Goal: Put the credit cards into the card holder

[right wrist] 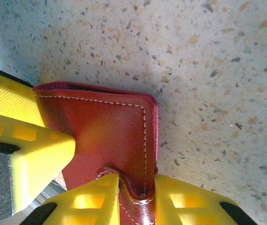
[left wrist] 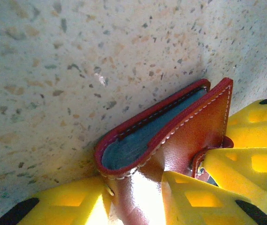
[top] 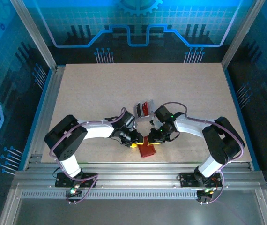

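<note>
Seen from above, the wallet is on the table in the lower middle of the frame, right where the two arms meet. The left gripper reaches it from the left and the right gripper from the upper right. Both touch it. Just above them, slightly right of centre, is a silver tray holding cards, one red and one dark. The tray and the wallet are near each other but apart.

In the left wrist view the wallet is folded almost closed. A narrow gap along its upper edge shows the grey-blue sleeves. Its lower part runs down between the two yellow fingers at the bottom of the frame, and these press on its two faces. The left gripper is therefore pinching the wallet. At the right edge, more yellow fingers sit against the tab.

In the right wrist view the stitched red face is in the centre. The tab hangs at the lower middle, squeezed between two yellow fingers. The right gripper seems to be pinching the wallet by that tab, though the contact faces are hidden. A third yellow finger at the left of the frame lies against the wallet's left side.
</note>
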